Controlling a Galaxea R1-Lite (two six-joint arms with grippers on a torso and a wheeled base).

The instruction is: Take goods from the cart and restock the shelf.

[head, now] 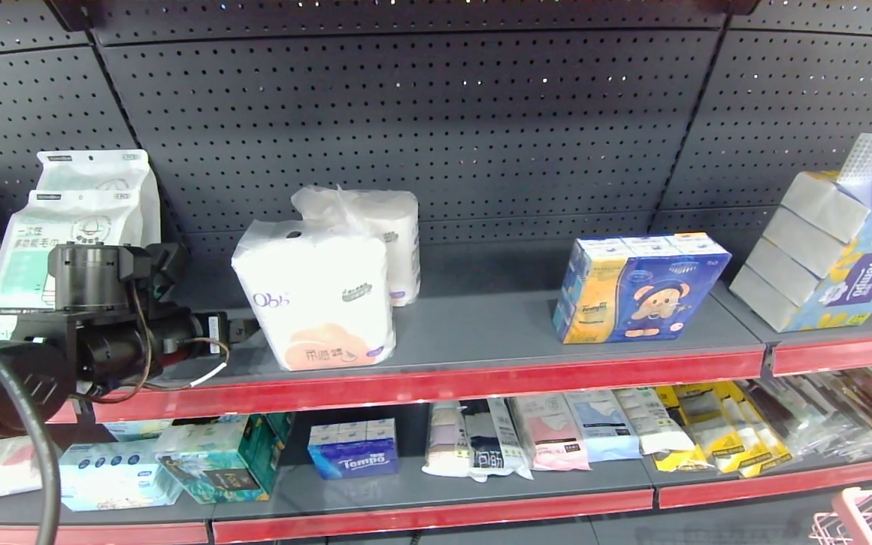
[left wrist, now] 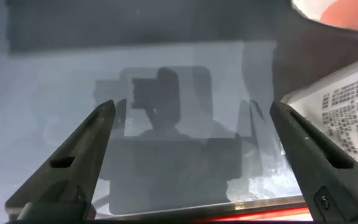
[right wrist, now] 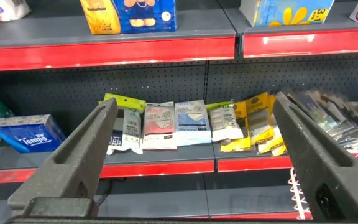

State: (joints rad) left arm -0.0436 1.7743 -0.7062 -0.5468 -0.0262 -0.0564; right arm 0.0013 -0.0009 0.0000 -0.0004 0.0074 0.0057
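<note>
Here, your left hand (left wrist: 192,109) hangs released and empty, its fingers spread wide above the grey deck of the upper shelf (head: 481,322). It sits just beside the white toilet-roll pack (head: 315,295), which stands at the shelf's front edge. Your right hand (right wrist: 194,102) is likewise spread and holds nothing. It faces the lower shelf (right wrist: 166,167), where flat sachets (right wrist: 188,123) lie in a row. A corner of the pink wire cart (head: 871,516) shows low on your right, well apart from both hands, its load hidden.

With the roll pack on the shelf and neither hand loaded, the step in hand looks like the turn between items: one pack set, the next to be fetched. The next move calls for drawing the left hand off the shelf without brushing the pack beside it, then turning down and right to the cart for a fresh grasp.

Labels crowd the scene. The roll pack carries a logo and a peach-coloured panel on its front. Its side, seen from the left wrist, bears a dense block of small print too blurred to read. The blue-and-yellow tissue box (head: 640,288) farther along the upper shelf shows a cartoon bear.
</note>
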